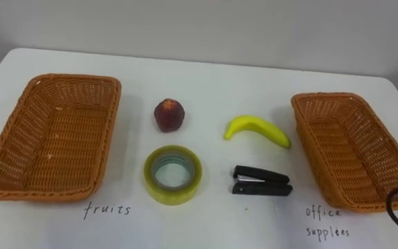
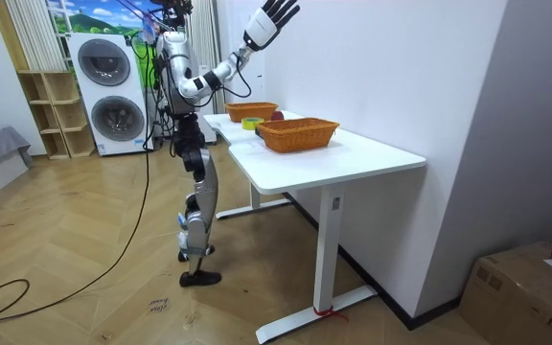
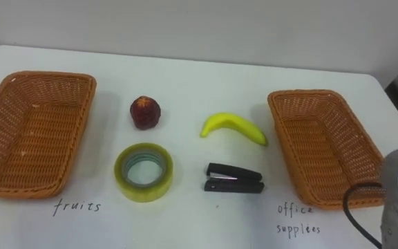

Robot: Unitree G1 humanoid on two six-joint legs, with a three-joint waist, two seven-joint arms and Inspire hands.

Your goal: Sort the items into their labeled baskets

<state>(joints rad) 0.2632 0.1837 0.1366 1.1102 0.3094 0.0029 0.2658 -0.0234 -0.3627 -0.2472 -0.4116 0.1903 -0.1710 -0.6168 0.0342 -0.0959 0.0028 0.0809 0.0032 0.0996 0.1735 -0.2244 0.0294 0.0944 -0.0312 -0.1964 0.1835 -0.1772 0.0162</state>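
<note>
Left eye view: no item is sorted yet. Both the fruits basket (image 1: pixel 68 80) and the office supplies basket (image 1: pixel 323 98) are empty. The peach (image 1: pixel 169 115), banana (image 1: pixel 258 129), tape roll (image 1: pixel 173 196) and black stapler (image 1: pixel 261 182) lie apart on the white table (image 1: pixel 206 79) between the baskets. In the room view, the right hand (image 2: pixel 268 21) is raised above the table, fingers spread, holding nothing. All four placements remain.

2 baskets (image 1: pixel 74 79) (image 1: pixel 327 97) — woven wicker, rough; table (image 1: pixel 206 83) smooth matt; tape (image 1: pixel 173 196) glossy; stapler (image 1: pixel 261 181) matt.
</note>
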